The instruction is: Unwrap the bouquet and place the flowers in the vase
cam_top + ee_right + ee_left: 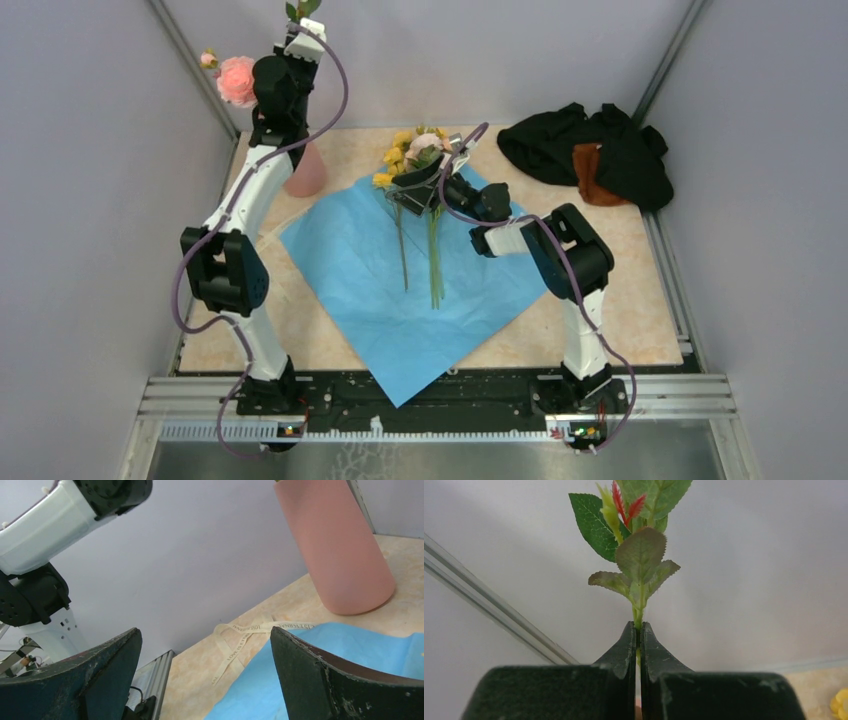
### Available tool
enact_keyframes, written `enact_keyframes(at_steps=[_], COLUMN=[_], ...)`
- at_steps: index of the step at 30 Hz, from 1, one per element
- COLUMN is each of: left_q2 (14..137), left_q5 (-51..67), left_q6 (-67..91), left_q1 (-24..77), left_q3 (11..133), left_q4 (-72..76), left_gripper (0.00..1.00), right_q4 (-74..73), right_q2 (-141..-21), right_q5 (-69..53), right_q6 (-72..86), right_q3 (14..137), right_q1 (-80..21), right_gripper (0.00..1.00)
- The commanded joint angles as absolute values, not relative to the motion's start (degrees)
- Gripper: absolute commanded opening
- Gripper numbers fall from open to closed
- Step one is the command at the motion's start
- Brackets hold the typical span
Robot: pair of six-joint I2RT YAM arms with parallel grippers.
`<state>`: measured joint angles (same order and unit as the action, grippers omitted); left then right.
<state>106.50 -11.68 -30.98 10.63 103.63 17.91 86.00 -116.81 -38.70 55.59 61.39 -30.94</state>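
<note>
My right gripper (205, 636) stands wide open with nothing between its fingers, hovering at the heads of the flowers (412, 150). They lie on the opened blue paper (340, 260), heads at 12 o'clock and stems running straight to 6 o'clock, so I judge the grip should cross that axis. The vase (335, 545) stands upright at about 9 o'clock from them, on my left gripper's side (the right is nearer the flowers). My left gripper (638, 627) is clamped on one leafy stem (640, 560), raised high. I count one vase, one paper sheet, one loose ribbon (239, 642) and two or three long stems; the heads are too bunched to count.
</note>
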Motion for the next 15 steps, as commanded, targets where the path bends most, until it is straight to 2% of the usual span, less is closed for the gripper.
enact_keyframes(at_steps=[1,15], left_q2=[103.5,101.0], left_q5=[-12.8,-13.7], left_q6=[-27.3,-20.6], left_q1=[9.0,5.4], left_q3=[98.4,85.7], left_q4=[23.1,27.2], left_gripper=[0.0,0.0], right_q4=[92.2,93.0], right_q2=[-117.1,-120.2], right_q5=[-38.9,-38.8], right_q6=[56.1,57.3], right_q3=[62.1,63.0], right_q1=[-30.5,-30.5], right_gripper=[0.98,0.98])
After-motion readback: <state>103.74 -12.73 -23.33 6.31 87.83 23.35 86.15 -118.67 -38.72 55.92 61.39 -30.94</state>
